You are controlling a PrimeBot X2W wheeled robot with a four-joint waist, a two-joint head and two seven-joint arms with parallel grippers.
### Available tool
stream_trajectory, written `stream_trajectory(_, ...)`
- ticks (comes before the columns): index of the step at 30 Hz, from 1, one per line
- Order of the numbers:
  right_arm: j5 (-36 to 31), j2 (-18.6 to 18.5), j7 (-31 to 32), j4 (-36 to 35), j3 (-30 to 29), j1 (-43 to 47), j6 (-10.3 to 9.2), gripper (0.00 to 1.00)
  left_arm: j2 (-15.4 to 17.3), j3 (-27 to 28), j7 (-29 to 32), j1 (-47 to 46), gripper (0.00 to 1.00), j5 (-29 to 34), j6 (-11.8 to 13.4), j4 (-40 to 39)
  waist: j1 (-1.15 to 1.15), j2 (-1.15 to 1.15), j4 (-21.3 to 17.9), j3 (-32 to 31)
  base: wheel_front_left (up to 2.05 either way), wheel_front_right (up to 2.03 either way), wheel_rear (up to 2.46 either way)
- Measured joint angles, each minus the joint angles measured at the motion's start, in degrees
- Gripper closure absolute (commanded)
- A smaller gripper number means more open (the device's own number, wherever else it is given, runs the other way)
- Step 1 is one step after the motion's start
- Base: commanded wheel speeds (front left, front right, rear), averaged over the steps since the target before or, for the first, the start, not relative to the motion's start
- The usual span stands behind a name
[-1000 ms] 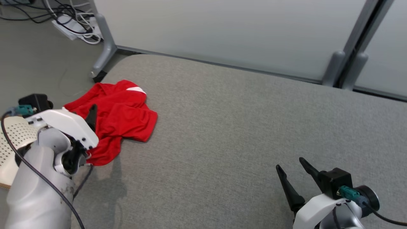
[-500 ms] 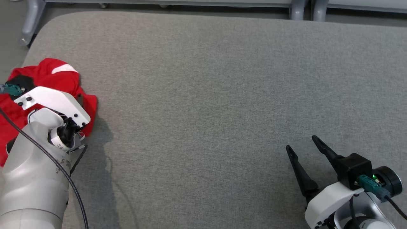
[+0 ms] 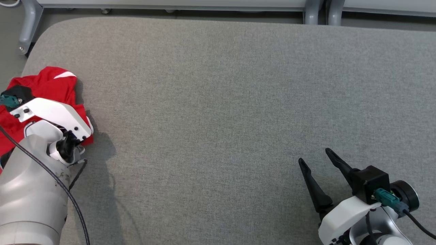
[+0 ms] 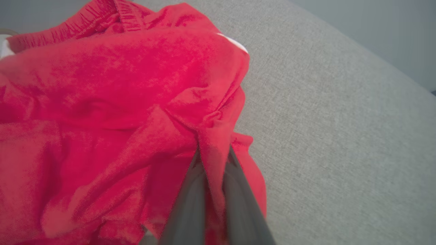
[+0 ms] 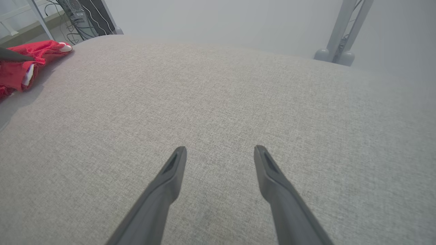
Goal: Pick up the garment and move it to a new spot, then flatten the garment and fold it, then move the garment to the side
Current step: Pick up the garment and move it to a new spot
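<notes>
The red garment [image 3: 51, 83] lies crumpled at the nine o'clock edge of the grey counter [image 3: 218, 102]. The left gripper [image 4: 213, 153], forearm angled down, is closed tightly on a fold of it. At five o'clock the right gripper [image 3: 313, 154] hovers, wide apart and empty.

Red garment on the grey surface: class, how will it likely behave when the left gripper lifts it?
Probably floppy: the red garment lies crumpled in soft folds, so it should drape. Likely light; the left gripper pinches one fold. Matte cloth, unlikely to slip.
</notes>
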Motion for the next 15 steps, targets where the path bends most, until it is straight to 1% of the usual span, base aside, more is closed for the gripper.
stream_trajectory(5, 1.5, 1.1, -2.5, 3.6, 0.7, -0.4, 0.0, 0.0, 2.5, -0.4, -2.3, -2.0, 1.0, 0.1, -2.6, -0.8, 0.0, 0.0, 0.5, -3.8, 0.0, 0.0, 0.0)
stream_trajectory(8, 2.5, 1.8, -4.5, 6.4, 0.9, -0.4, 0.0, 0.0, 4.4, -1.4, -3.1, -3.4, 1.0, 0.9, -4.6, -1.9, 0.0, 0.0, 0.8, -6.9, 0.0, 0.0, 0.0)
stream_trajectory(10, 3.3, 2.2, -6.0, 8.2, 0.8, -0.4, 0.0, 0.0, 5.4, -2.7, -2.3, -5.2, 1.0, 1.8, -6.6, -3.2, 0.0, 0.0, 0.9, -9.2, 0.0, 0.0, 0.0)
stream_trajectory(12, 3.9, 2.4, -7.3, 9.8, 0.4, -0.3, 0.0, 0.0, 6.0, -4.2, -2.0, -7.4, 1.0, 2.9, -7.7, -5.1, 0.0, 0.0, 0.9, -11.6, 0.0, 0.0, 0.0)
stream_trajectory(15, 4.6, 2.6, -9.0, 12.1, -0.2, -0.1, 0.0, 0.0, 5.9, -5.4, -1.6, -9.3, 1.0, 3.4, -9.2, -7.8, 0.0, 0.0, 0.7, -15.3, 0.0, 0.0, 0.0)
